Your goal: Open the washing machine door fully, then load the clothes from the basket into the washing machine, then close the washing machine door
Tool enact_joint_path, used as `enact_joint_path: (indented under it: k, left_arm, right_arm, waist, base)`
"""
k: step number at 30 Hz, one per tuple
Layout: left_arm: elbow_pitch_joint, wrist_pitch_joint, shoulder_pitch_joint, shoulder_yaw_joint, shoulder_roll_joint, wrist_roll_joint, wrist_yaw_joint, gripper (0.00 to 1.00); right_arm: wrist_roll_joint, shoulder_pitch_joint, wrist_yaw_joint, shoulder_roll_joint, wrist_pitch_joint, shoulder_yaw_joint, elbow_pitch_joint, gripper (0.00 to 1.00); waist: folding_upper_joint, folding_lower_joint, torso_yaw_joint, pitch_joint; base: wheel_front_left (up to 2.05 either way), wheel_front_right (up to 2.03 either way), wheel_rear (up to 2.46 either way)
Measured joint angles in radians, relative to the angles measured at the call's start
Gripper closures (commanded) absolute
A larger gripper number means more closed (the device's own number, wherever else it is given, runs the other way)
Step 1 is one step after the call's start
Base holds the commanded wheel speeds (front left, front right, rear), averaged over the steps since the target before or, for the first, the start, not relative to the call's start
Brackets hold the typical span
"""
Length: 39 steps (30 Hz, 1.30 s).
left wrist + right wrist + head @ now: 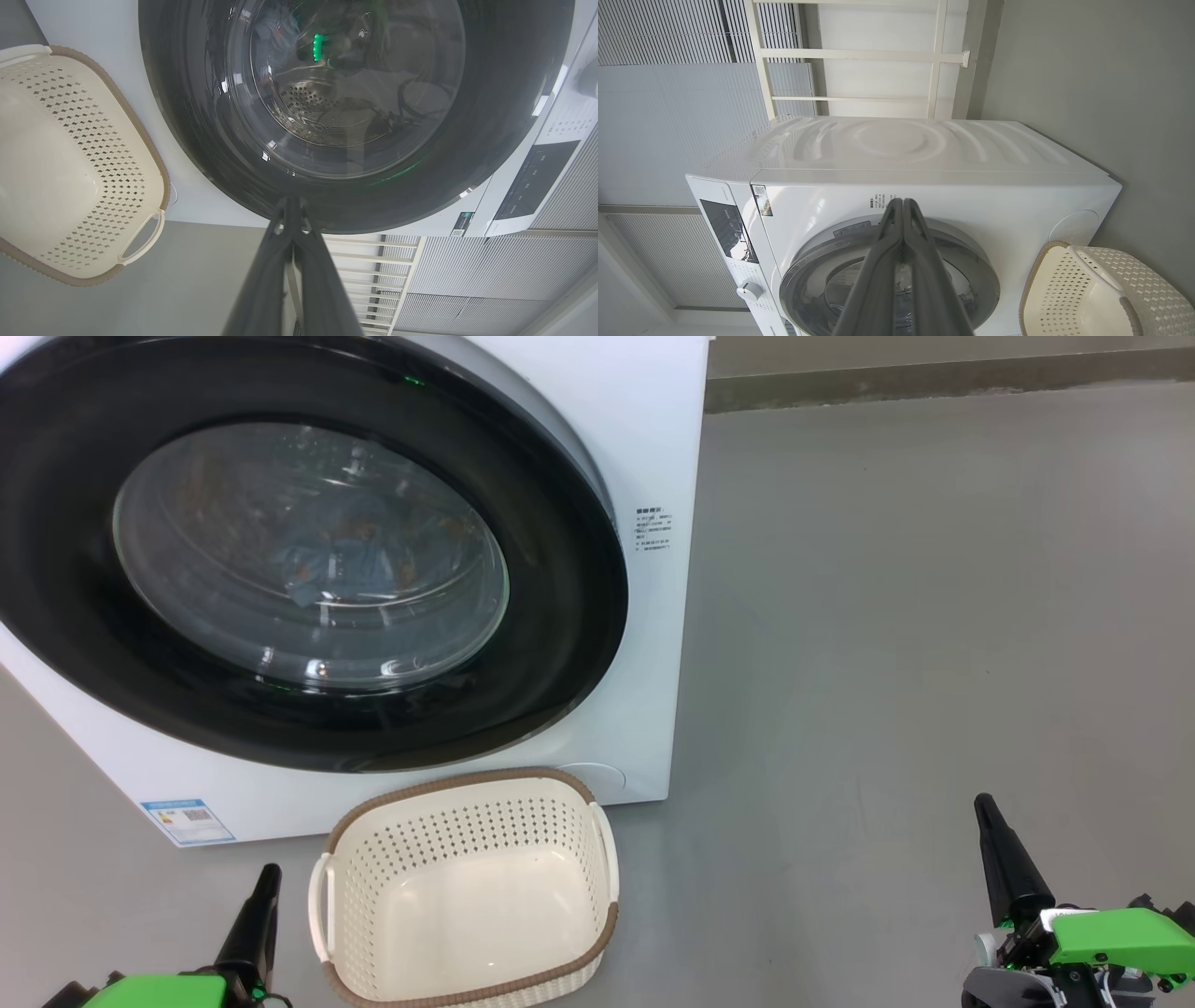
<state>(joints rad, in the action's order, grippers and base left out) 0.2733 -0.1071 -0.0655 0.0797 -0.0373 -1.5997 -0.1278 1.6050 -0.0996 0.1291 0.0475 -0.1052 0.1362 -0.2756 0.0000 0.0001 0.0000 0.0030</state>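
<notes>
Both grippers are pressed shut and hold nothing. The left gripper [266,879] sits at the lower left of the head view with its dark fingers together, pointing up toward the washing machine [644,429]. It is just left of the basket [467,831] and not touching it. The right gripper [986,810] stands at the lower right over the grey floor [887,616], well apart from the machine and the basket. The washing machine door [560,616] lies closed, its glossy black ring flat against the white front. Through its bulging glass the clothes [345,555] show as light blue fabric with orange-brown specks, lying inside the drum. The basket rests upright on the floor just in front of the machine, below the door's lower edge, with its bare cream bottom showing and a white handle at each side. A blue label [187,821] sits on the machine's lower front, left of the basket. In the left wrist view the closed fingers [264,280] point at the door's black rim, with the control panel [537,182] off to one side. In the right wrist view the joined fingers [878,280] aim at the white front beside the door, and a knob [749,290] shows on the panel.
</notes>
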Motion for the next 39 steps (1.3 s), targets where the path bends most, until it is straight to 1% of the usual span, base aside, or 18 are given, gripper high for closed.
enact_joint_path:
  k: [39]
  left_arm:
    - [0.0,0.0,0.0,0.0,0.0,0.0,0.0,1.0]
  right_arm:
    - [0.0,0.0,0.0,0.0,0.0,0.0,0.0,1.0]
  waist:
    - [0.0,0.0,0.0,0.0]
  base:
    - [0.0,0.0,0.0]
